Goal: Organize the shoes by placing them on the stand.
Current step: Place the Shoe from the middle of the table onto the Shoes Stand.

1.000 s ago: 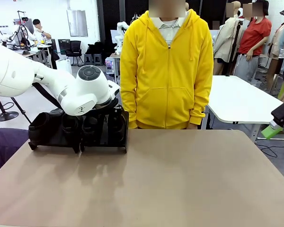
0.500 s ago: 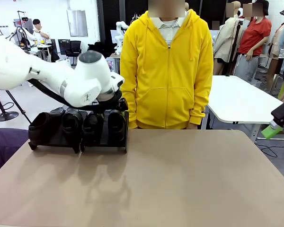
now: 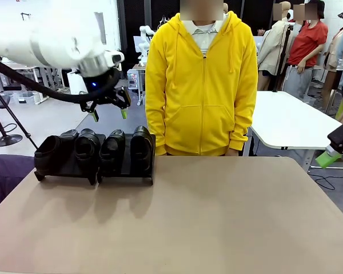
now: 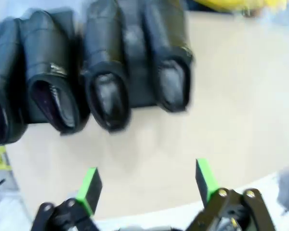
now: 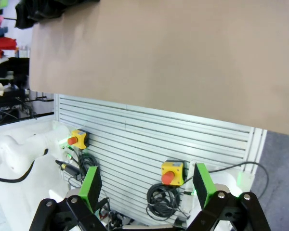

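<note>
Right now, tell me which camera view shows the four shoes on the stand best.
The front view: the shoes stand sharp, in a row on the stand, under the open left gripper. The left wrist view looks down into their openings but is blurred. The right wrist view catches a dark corner of them.

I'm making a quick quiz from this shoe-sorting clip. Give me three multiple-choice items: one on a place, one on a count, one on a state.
1. Where does the stand sit on the table?
A. far left corner, seen from the front
B. near right corner
C. dead centre

2. How many shoes are on the stand?
A. two
B. three
C. four

3. How is the left gripper?
A. shut on a shoe
B. open and empty, above the shoes
C. resting on the table

Answers: 1 A, the stand is at the far left, beside the person in yellow. 2 C, four black loafers stand side by side. 3 B, its green pads stand apart with nothing between them.
</note>
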Tool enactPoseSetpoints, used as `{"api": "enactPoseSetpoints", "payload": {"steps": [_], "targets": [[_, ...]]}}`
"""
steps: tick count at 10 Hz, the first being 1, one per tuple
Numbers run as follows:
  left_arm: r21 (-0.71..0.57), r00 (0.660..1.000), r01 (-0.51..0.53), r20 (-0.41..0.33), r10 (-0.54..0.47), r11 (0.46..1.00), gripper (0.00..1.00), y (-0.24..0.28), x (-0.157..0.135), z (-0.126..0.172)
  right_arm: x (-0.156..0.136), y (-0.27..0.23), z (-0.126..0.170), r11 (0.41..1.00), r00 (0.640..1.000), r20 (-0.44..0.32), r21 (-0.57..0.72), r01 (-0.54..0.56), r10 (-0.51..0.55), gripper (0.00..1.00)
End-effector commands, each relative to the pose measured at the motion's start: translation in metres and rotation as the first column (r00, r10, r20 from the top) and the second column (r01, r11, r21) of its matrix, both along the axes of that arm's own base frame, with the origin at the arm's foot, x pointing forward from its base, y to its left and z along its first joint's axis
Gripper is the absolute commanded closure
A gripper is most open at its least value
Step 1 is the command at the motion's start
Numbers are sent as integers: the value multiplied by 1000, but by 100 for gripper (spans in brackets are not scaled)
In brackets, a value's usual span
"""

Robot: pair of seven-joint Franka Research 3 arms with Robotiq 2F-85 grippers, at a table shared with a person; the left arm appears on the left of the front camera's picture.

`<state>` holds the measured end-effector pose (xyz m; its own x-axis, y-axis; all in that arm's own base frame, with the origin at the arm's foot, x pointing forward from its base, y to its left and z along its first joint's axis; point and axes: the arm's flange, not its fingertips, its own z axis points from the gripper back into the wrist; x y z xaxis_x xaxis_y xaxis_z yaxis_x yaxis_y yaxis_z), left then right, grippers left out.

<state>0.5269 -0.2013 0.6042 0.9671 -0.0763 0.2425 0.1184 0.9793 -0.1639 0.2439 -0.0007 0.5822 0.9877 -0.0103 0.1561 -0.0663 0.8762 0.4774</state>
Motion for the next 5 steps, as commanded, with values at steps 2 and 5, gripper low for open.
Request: {"api": "enactPoseSetpoints", "payload": {"steps": [2,5], "targets": [[-248,978,181,-55,-200,952,0,60,-83,2,1,-3,2,1000,1000,11,14,-22,22,0],[-314,994,95,-28,-110,945,0,89,-244,-21,1,-3,2,1000,1000,11,14,-22,22,0]]}}
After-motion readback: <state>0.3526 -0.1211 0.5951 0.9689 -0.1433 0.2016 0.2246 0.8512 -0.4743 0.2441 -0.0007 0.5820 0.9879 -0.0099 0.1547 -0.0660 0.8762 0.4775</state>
